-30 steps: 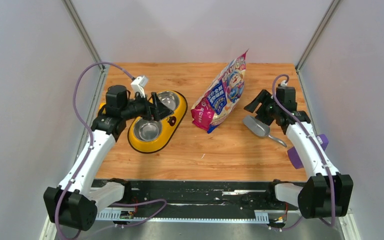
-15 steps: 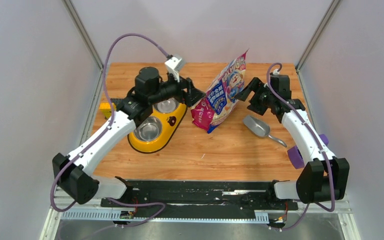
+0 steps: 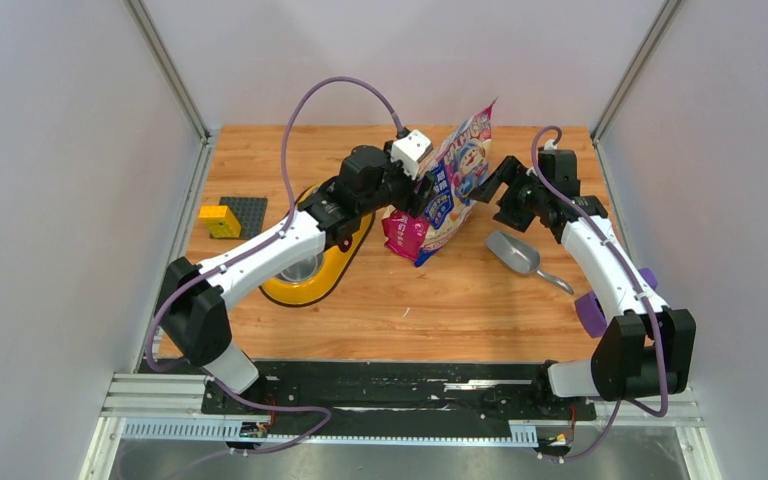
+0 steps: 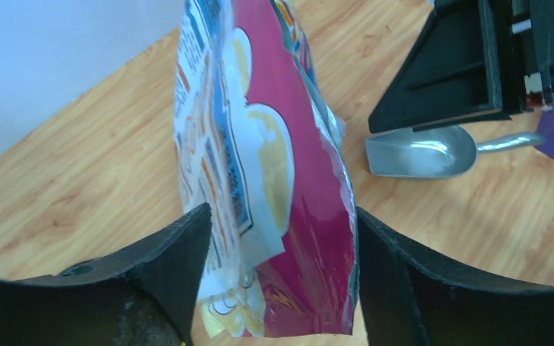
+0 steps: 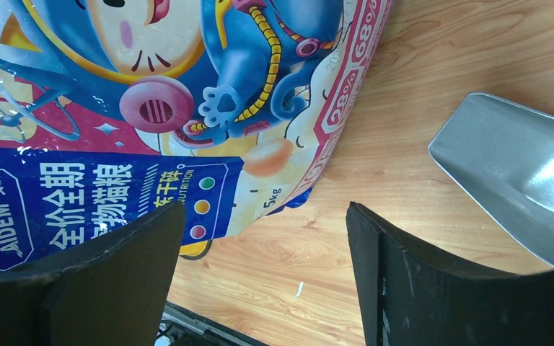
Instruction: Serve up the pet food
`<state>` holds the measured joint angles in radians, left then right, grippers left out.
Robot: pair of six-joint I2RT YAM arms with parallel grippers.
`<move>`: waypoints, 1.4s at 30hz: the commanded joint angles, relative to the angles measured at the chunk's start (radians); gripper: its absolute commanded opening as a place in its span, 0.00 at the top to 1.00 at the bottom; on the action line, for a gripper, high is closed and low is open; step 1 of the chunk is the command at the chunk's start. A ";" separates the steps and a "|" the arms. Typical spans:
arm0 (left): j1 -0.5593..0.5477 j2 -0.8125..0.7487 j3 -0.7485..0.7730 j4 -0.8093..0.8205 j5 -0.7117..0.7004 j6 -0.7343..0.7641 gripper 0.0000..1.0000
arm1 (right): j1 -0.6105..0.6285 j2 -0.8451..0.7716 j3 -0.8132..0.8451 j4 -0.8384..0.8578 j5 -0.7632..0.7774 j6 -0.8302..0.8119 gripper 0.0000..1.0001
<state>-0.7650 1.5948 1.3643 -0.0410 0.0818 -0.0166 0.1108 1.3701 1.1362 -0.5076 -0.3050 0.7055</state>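
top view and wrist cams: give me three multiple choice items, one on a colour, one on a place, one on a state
1. What colour is the feeder? A green; B yellow; C white.
2. Where does the scoop lie? A in the feeder; B under the bag; C on the table, right of the bag.
3. How is the right gripper? A open, empty; B shut on the scoop; C shut on the bag.
Answers: 1 B, its rim shows yellow in the top view; 2 C, the top view shows it flat on the wood beside the bag; 3 A, its wrist view shows the fingers wide apart, gripping nothing.
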 commanded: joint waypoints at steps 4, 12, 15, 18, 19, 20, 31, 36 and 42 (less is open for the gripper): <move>-0.017 -0.051 -0.027 0.186 -0.076 0.000 0.39 | 0.004 -0.015 0.017 0.000 0.014 -0.009 0.19; -0.022 -0.053 -0.010 0.129 -0.059 0.002 0.83 | 0.003 -0.010 0.017 0.001 0.015 -0.009 0.19; -0.023 -0.054 0.010 0.078 -0.056 -0.019 1.00 | 0.003 -0.011 0.017 0.001 0.011 -0.012 0.19; -0.023 -0.063 0.050 -0.024 -0.066 -0.058 1.00 | 0.004 -0.007 0.021 -0.001 0.001 -0.013 0.19; -0.023 -0.066 0.068 -0.070 -0.074 -0.071 1.00 | 0.005 -0.006 0.023 -0.001 -0.002 -0.011 0.19; -0.023 -0.074 0.078 -0.092 -0.077 -0.100 1.00 | 0.004 -0.003 0.024 -0.001 -0.004 -0.007 0.19; -0.024 -0.221 0.012 -0.166 -0.039 -0.318 1.00 | 0.040 0.082 0.016 -0.002 -0.012 0.056 0.21; -0.025 -0.282 -0.043 -0.159 -0.018 -0.359 1.00 | 0.082 0.163 0.029 0.037 -0.003 0.083 0.22; -0.025 -0.339 -0.112 -0.148 0.047 -0.345 1.00 | 0.099 0.253 0.054 0.130 0.000 0.106 0.30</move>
<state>-0.7780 1.3495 1.2587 -0.2497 0.0257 -0.3279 0.2024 1.5661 1.1419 -0.4900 -0.3351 0.7738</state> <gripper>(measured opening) 0.010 0.731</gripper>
